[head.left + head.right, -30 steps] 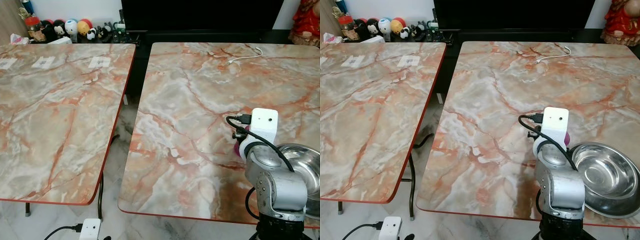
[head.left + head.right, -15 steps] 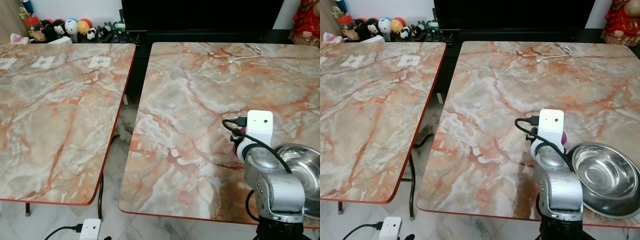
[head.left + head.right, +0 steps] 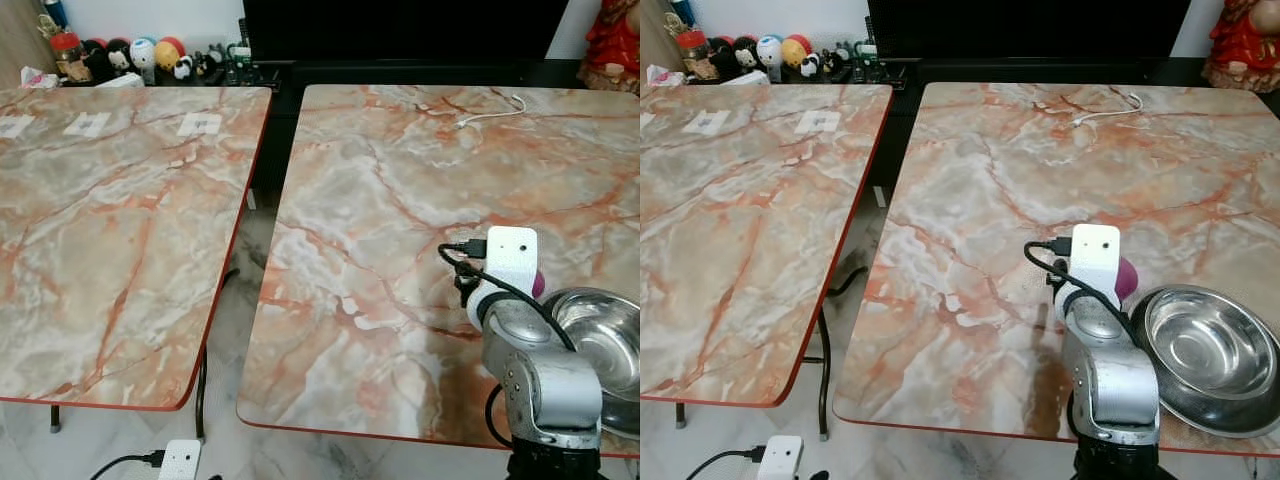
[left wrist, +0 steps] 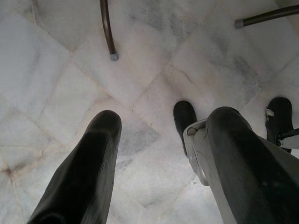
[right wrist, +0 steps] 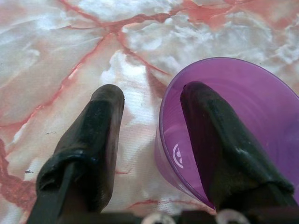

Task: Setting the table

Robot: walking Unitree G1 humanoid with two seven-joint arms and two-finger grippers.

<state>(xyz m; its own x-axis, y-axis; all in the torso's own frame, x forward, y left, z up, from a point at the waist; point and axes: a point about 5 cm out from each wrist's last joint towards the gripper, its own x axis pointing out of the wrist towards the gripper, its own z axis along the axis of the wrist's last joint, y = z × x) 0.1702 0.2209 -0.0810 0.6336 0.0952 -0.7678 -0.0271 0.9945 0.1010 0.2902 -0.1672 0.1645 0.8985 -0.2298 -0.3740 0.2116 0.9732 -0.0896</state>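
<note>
A translucent purple cup [image 5: 261, 107] stands upright on the right marble table [image 3: 980, 180], near its front right. My right gripper [image 5: 152, 93] is open and straddles the cup's near wall: one finger [image 5: 205, 121] is inside the cup, the other finger [image 5: 100, 121] is outside over the tabletop, with a gap to the wall. From the head, the cup [image 3: 1125, 276] peeks out beside the white wrist camera. A steel bowl [image 3: 1205, 345] sits just right of it at the table's front edge. My left gripper [image 4: 166, 116] hangs open over the floor.
A second marble table [image 3: 740, 200] stands to the left, with a gap of tiled floor between the two. A white cable [image 3: 1105, 110] lies at the far side of the right table. Figurines [image 3: 760, 50] and a red statue [image 3: 1245, 45] line the back.
My right wrist has shifted a little left and toward me, so more of the purple cup now shows on its right side. The bowl and tables have not moved.
</note>
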